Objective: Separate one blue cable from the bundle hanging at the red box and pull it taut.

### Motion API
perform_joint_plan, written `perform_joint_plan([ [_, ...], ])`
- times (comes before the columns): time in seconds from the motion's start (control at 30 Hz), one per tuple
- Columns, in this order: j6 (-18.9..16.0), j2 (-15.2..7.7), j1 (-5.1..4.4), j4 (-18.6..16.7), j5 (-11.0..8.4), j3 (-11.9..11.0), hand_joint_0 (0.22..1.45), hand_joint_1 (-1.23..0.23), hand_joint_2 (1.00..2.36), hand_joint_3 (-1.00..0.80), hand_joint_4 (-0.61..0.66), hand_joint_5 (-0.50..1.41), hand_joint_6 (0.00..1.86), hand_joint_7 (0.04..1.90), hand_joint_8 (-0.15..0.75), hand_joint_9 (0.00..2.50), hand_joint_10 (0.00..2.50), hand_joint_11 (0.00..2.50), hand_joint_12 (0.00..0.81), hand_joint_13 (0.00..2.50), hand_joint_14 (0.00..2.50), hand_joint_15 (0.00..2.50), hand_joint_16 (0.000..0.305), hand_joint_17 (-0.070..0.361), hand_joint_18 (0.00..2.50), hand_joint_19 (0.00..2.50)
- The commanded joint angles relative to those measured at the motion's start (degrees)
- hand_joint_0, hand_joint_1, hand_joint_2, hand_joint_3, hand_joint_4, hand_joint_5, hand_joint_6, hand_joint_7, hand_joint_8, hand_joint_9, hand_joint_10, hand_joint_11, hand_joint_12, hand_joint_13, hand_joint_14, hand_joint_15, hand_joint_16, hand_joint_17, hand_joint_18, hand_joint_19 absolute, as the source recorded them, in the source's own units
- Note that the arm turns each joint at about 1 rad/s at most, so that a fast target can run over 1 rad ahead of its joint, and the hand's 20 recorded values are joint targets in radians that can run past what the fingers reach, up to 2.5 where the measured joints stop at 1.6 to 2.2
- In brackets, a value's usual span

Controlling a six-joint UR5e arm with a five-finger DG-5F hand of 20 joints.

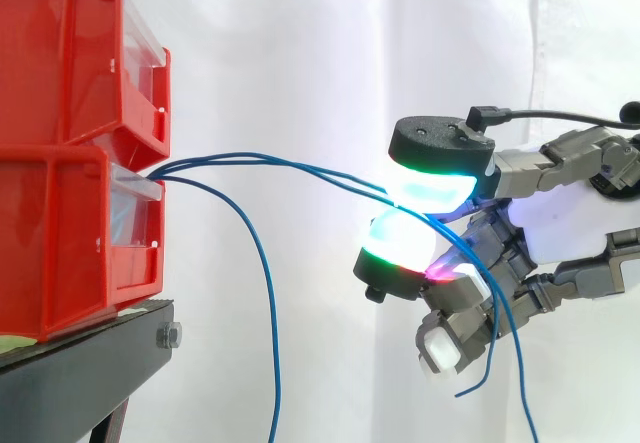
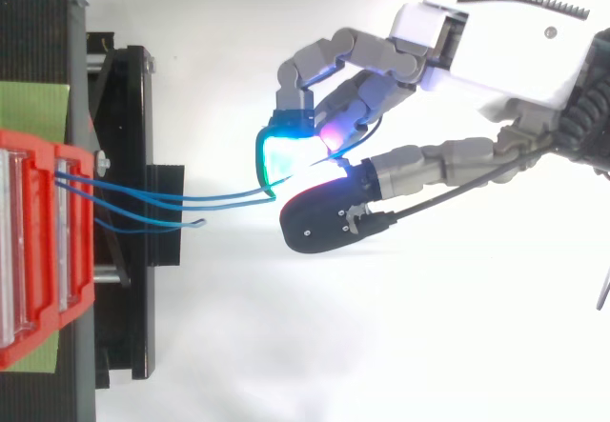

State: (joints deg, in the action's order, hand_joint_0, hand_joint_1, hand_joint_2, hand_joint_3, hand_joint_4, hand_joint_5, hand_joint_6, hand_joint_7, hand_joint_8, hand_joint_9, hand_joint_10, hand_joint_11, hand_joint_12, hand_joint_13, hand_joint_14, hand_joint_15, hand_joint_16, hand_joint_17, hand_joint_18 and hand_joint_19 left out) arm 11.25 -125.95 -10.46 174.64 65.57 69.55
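Observation:
Several thin blue cables come out between the upper red bin (image 1: pixel 60 63) and the lower red bin (image 1: pixel 60 253). Two of them (image 1: pixel 290 162) run right in a shallow arc, slightly slack, to my hand (image 1: pixel 545 233). Its glowing fingertips (image 1: pixel 430 189) are pinched together on this pair, and the cables' loose ends hang down below the hand. A third blue cable (image 1: pixel 273 303) droops free from the bins straight down. In the top view the pinched pair (image 2: pixel 219 196) meets the hand (image 2: pixel 477 50), and the free cable's end (image 2: pixel 195 223) lies apart from it.
The bins sit on a black stand (image 1: pixel 90 363) at the left, with a green surface (image 2: pixel 33 103) beside them in the top view. A white curtain (image 1: pixel 330 43) hangs behind. Open space lies between the bins and the hand.

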Motion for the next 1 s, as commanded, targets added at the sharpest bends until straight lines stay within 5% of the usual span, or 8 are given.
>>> perform_joint_plan([
  [0.0, 0.00, -0.08, 0.00, 0.00, 0.00, -0.03, 0.64, -0.77, 1.02, -0.30, 0.07, -0.19, 0.87, 1.23, 0.286, 1.06, 0.03, 1.24, 0.389, 0.70, 0.03, 0.65, 0.053, 0.118, 0.50, 0.51],
  [0.13, 0.00, 0.00, 0.00, 0.00, 0.00, -0.03, 0.68, -0.82, 1.02, -0.28, 0.02, -0.21, 0.89, 1.19, 0.278, 1.02, 0.03, 1.24, 0.388, 0.69, 0.02, 0.65, 0.053, 0.119, 0.50, 0.50],
  [0.37, 0.00, 0.00, 0.00, 0.00, 0.00, 0.06, 0.76, -0.91, 1.00, -0.50, 0.04, -0.21, 0.89, 1.13, 0.267, 1.00, 0.03, 1.22, 0.374, 0.67, 0.02, 0.61, 0.052, 0.118, 0.50, 0.45],
  [0.63, -0.26, 0.00, 0.00, 0.09, 0.00, -0.03, 0.60, -0.92, 1.00, -0.50, 0.08, -0.19, 0.87, 1.12, 0.264, 0.99, 0.03, 1.22, 0.373, 0.65, 0.02, 0.61, 0.052, 0.116, 0.48, 0.46],
  [0.8, -0.26, 0.00, 0.09, 0.44, 0.00, -0.03, 0.47, -0.75, 1.00, -0.50, 0.13, -0.19, 0.84, 1.05, 0.312, 1.02, 0.02, 1.18, 0.415, 0.66, 0.02, 0.60, 0.059, 0.134, 0.51, 0.48],
  [0.97, -0.26, 0.18, 0.26, 1.49, 0.00, 0.06, 0.52, -0.61, 1.00, -0.50, 0.12, -0.18, 0.82, 1.07, 0.299, 1.04, 0.03, 1.19, 0.403, 0.67, 0.02, 0.60, 0.056, 0.125, 0.48, 0.49],
])
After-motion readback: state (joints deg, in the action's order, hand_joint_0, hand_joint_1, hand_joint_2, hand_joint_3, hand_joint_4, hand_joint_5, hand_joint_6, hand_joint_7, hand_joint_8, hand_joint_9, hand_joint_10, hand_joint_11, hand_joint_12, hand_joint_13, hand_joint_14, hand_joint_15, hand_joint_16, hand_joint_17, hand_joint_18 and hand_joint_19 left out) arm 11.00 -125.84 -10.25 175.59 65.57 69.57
